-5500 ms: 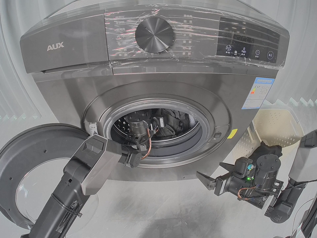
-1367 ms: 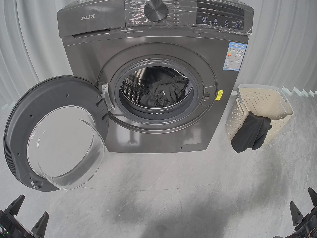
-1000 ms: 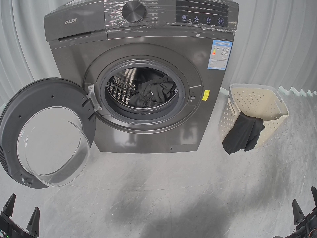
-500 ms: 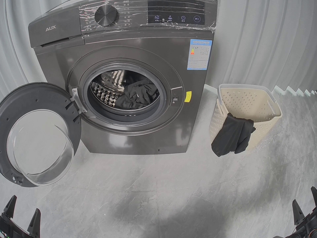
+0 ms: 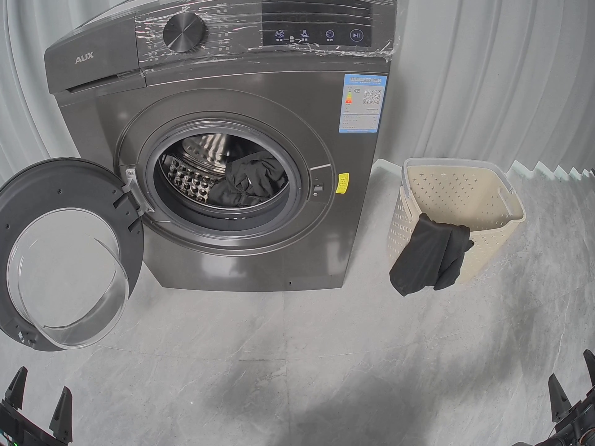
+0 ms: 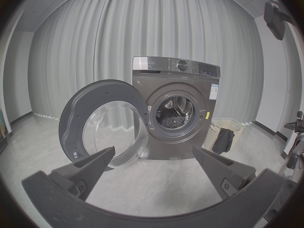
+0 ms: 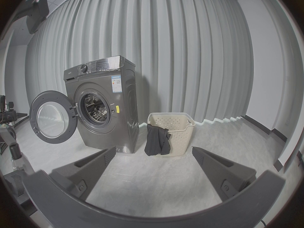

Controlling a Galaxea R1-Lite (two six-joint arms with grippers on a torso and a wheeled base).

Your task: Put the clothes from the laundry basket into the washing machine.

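Black garment (image 5: pixel 431 258) draped over front rim of laundry basket (image 5: pixel 462 163), on floor just beside washing machine (image 5: pixel 204 100). Door (image 5: pixel 62 181) wide open, another dark piece (image 5: pixel 251 181) lies in drum. Left end effector (image 5: pixel 43 380) spread, right end effector (image 5: pixel 571 367) spread, both empty, well apart from basket. Cloth looks soft, light, floppy; I'd pinch bunched fold at rim. Blue-white label (image 5: pixel 362 103), yellow sticker (image 5: pixel 342 183) on front; print too small.

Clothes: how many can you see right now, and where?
2. One garment lies in the drum; the other garment hangs over the near rim of the basket. The drum pile may hold more than one piece, and the basket's bottom is hidden.
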